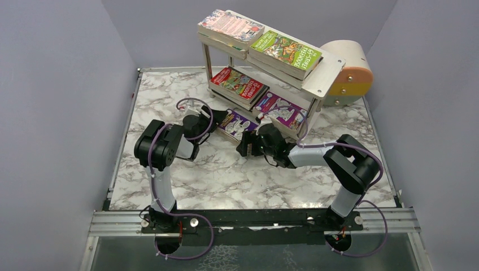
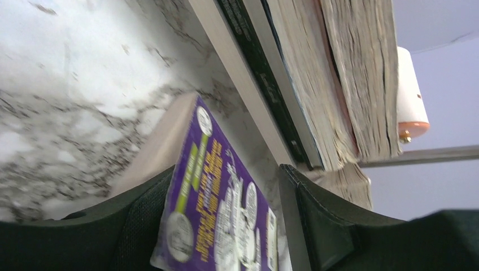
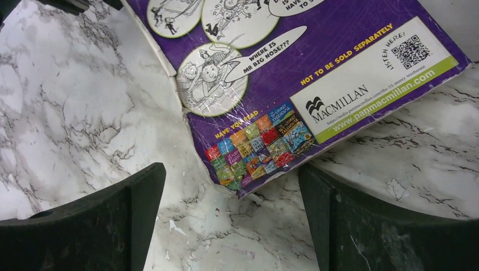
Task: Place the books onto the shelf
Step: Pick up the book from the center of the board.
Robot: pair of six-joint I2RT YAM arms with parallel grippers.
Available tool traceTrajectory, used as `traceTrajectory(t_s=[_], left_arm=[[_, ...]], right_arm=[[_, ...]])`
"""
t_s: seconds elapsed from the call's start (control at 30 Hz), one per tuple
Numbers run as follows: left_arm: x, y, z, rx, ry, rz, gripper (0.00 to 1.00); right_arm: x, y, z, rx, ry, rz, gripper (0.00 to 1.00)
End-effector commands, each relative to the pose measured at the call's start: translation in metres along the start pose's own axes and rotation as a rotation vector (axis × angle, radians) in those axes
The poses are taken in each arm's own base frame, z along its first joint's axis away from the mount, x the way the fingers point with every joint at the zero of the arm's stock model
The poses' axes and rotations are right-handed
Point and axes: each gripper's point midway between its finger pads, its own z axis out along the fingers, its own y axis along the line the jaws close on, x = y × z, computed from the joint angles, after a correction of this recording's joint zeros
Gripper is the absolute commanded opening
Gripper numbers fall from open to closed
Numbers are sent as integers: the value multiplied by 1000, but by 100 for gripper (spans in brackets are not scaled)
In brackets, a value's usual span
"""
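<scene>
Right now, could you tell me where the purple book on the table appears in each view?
Top external: purple book at centre, just in front of the shelf.
Left wrist: bottom centre, cover seen at a slant.
Right wrist: top, right of centre, back cover showing.
Shared landmark: the marble table under it in all three.

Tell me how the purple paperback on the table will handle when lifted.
The purple paperback has a creased soft cover, so it will probably flex or sag if lifted by one edge. Its glossy cover may slip in a light grip.
</scene>
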Motion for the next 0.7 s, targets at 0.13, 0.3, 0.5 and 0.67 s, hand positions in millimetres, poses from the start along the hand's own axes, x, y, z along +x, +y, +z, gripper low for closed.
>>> traceTrajectory(t_s=[0.13,0.3,0.5,0.67], left_arm=[[44,-23,-22,48,143,-16,55],[58,-17,-29,24,173,-12,55],[72,-19,-28,28,203,-10,45],[88,-26,-24,40,237,-3,43]], right_arm=[[-4,16,-3,-67,1,-7,86],[-3,17,-3,-69,2,-9,85],[-4,17,-4,-68,2,-8,85],[-6,18,-5,-69,-2,-9,85]])
